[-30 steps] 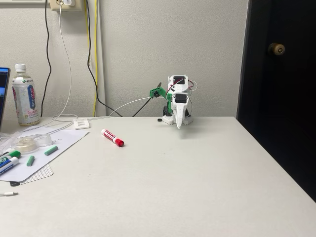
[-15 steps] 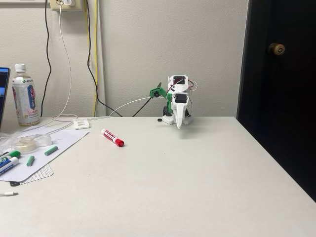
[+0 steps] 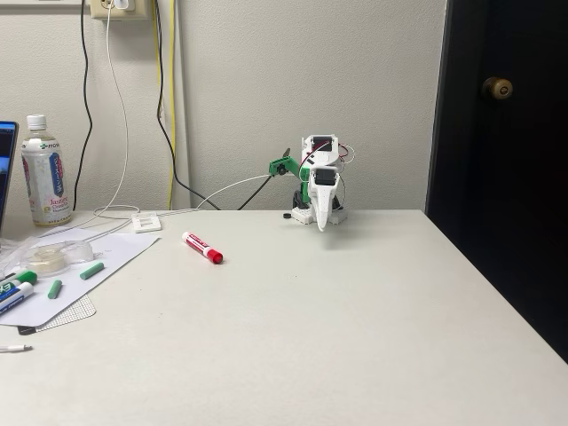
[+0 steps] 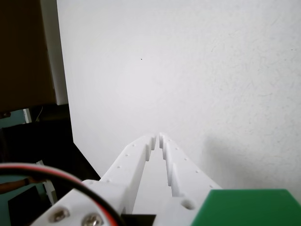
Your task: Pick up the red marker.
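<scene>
Left of the arm in the fixed view lies the red marker; the wrist view shows gripper fingers clenched, empty.

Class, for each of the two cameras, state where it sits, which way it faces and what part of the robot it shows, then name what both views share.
Fixed view: stands at the table's near end, facing the wall; shows the folded arm, its hand pointing down, and the red marker.
Wrist view: rides on the arm, looking down along the hand, tips together, at bare table.
Shared: the hand and the white table.
</scene>
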You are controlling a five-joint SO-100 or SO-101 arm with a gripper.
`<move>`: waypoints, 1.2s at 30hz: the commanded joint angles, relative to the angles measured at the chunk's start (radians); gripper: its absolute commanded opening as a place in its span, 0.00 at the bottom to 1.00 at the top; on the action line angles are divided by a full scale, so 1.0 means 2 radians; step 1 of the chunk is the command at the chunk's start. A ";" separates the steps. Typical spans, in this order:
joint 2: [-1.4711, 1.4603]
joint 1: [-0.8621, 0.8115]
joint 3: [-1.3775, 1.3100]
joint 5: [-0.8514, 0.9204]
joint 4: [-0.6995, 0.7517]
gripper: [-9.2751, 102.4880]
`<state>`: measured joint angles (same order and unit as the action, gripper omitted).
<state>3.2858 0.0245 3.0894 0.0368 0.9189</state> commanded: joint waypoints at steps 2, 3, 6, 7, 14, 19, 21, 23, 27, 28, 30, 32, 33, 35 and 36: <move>0.004 -0.002 -0.007 -0.002 0.001 0.08; 0.004 -0.002 -0.007 -0.002 0.001 0.08; 0.004 -0.002 -0.007 -0.001 0.001 0.08; 0.004 -0.002 -0.007 0.000 0.001 0.08; 0.004 -0.002 -0.007 -0.002 0.001 0.08; 0.004 -0.004 -0.007 -0.014 0.001 0.08; 0.004 -0.005 -0.010 -0.021 0.001 0.08; 0.004 -0.006 -0.018 -0.031 0.001 0.08; 0.004 -0.015 -0.048 -0.058 0.011 0.08; 0.004 -0.018 -0.058 -0.063 0.016 0.08; 0.004 -0.023 -0.080 -0.072 0.028 0.08; 0.004 -0.033 -0.095 -0.082 0.031 0.08; 0.004 -0.040 -0.103 -0.088 0.032 0.08; 0.004 -0.054 -0.117 -0.094 0.038 0.08; 0.004 -0.061 -0.123 -0.099 0.041 0.08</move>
<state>3.2858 -0.0706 2.9238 -0.1381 0.9848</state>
